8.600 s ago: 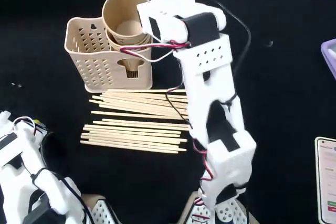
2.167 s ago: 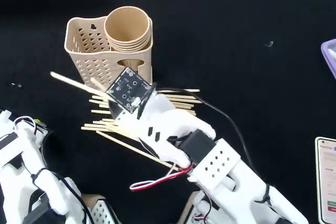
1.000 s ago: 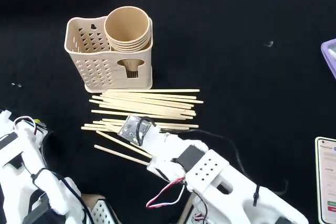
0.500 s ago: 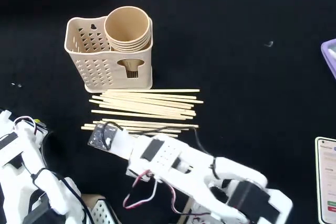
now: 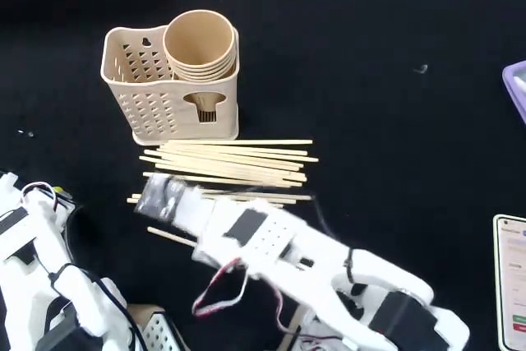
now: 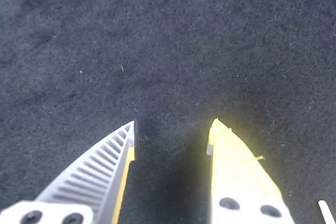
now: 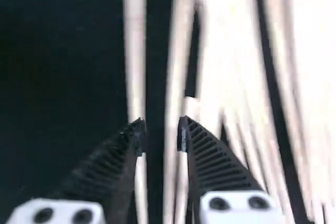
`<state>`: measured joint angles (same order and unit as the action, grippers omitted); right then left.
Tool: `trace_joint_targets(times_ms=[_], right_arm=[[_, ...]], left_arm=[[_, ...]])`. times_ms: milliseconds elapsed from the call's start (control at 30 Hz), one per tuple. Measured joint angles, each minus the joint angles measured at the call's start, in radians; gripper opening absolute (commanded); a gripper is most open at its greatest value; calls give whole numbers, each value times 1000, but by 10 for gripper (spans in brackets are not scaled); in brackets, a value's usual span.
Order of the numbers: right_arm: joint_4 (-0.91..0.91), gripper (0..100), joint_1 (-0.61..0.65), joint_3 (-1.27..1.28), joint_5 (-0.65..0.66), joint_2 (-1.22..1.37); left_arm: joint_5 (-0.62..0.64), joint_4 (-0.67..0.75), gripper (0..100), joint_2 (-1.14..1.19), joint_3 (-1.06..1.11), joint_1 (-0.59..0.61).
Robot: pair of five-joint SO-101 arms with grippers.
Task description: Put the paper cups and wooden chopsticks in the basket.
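Chopsticks (image 5: 238, 166): likely light, stiff, slick, prone to rolling; best pinched mid-length. Right gripper (image 7: 160, 128) narrowly parted just over them.

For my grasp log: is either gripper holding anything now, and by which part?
Nothing is visibly held. The left gripper is open over the bare table. The right gripper, jaws slightly apart, is just above the wooden chopsticks, with none clamped.

Black table cover (image 5: 427, 162); purple object (image 5: 517, 88) at right edge; phone (image 5: 511, 281) nearer, same edge.
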<state>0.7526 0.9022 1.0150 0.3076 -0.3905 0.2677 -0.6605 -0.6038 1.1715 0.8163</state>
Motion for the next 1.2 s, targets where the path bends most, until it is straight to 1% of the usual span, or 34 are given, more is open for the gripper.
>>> trace_joint_targets(times_ms=[133,367,400,500,533,1100,1200], right_arm=[[0,118,-77,0,57,3],[0,116,-71,0,66,104],[0,107,-58,0,66,120],[-2,20,-46,0,69,133],[-2,8,-46,-2,69,133],[18,11,-43,-31,68,57],[-28,11,-44,-31,68,57]], left_arm=[[0,0,224,0,0,0],[0,0,224,0,0,0],[0,0,224,0,0,0],[0,0,224,0,0,0],[0,0,224,0,0,0],[0,0,224,0,0,0],[0,0,224,0,0,0]])
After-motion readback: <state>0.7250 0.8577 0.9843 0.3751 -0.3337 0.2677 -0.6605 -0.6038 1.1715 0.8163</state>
